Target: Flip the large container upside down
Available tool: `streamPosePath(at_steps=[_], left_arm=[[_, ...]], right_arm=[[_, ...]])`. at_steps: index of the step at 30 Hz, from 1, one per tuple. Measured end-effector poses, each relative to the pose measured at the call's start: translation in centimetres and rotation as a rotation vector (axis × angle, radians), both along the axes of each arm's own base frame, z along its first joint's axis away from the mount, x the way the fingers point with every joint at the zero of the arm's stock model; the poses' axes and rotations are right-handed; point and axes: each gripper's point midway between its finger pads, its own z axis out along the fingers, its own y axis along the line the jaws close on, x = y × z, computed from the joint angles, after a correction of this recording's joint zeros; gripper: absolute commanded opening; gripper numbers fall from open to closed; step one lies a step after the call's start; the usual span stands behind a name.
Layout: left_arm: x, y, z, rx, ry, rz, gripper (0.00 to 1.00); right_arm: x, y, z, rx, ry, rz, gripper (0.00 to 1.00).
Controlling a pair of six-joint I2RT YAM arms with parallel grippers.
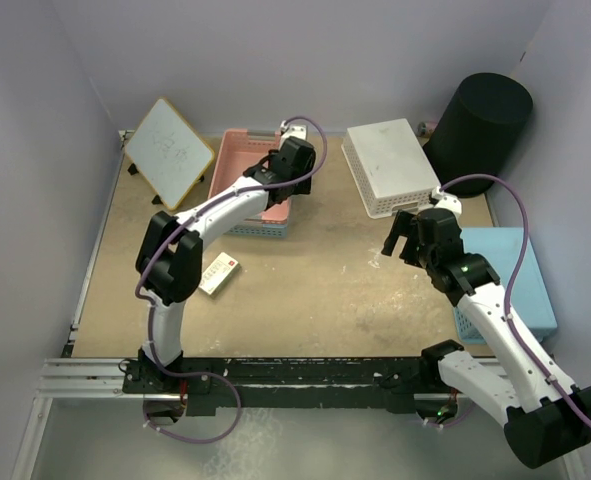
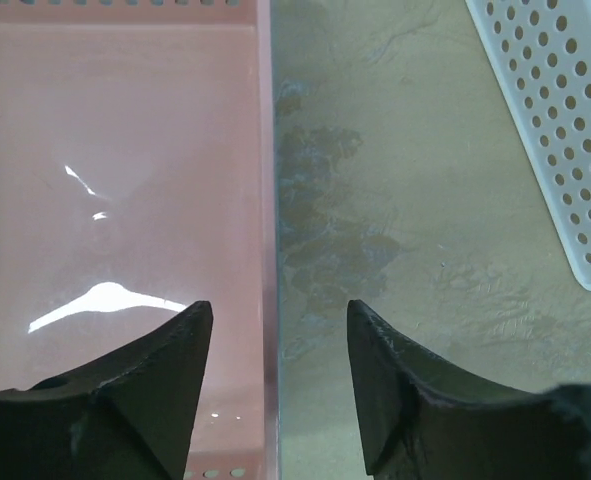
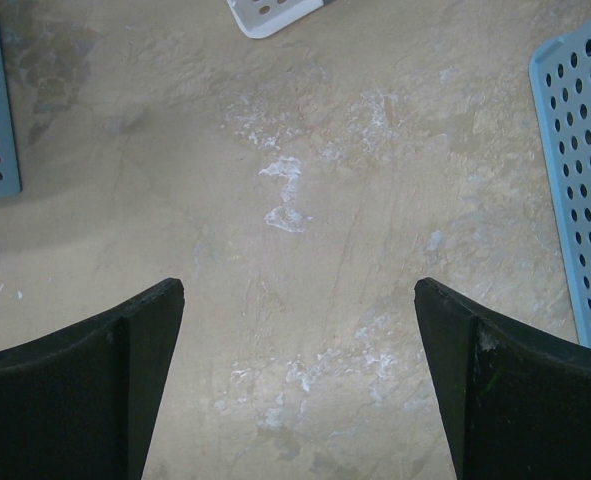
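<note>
Lg black container [image 1: 480,120] stands at counter [image 3: 305,150] far-right corner, well apart from both arms. L fingers [image 2: 203,322] released, straddling pink basket [image 2: 115,150] right wall, not touching. R fingers [image 1: 395,238] released wide above bare counter, nr right edge.

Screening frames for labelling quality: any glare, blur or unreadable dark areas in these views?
Left wrist: white glare streaks inside the pink basket; its own fingers look slightly soft. Top external: the black wastebasket is a nearly featureless dark shape. Right wrist: table evenly lit, no glare, scuffs sharp.
</note>
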Motion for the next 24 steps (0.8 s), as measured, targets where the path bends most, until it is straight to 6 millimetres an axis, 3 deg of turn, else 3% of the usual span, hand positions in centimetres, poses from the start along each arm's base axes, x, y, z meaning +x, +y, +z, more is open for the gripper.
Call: streamPosePath(at_steps=[5,13,18,24], left_arm=[[0.6,-0.4,-0.4,0.010,0.003,-0.006,0.41],[0.5,0.1,-2.8,0.046,0.054,-0.010,0.00],[0.3,0.2,-2.2,0.055,0.068,-0.021,0.00],[0.0,0.2,1.7,0.041,0.039,-0.049,0.00]], right_arm=[[0.0,0.0,0.0,0.000,0.000,0.000,1.00],[-0.2,-0.1,-0.1,-0.003,0.006,0.000,1.00],[-0.3,-0.2,0.1,-0.002,-0.002,-0.003,1.00],[-0.3,-0.3,0.2,-0.008,-0.003,-0.008,1.00]])
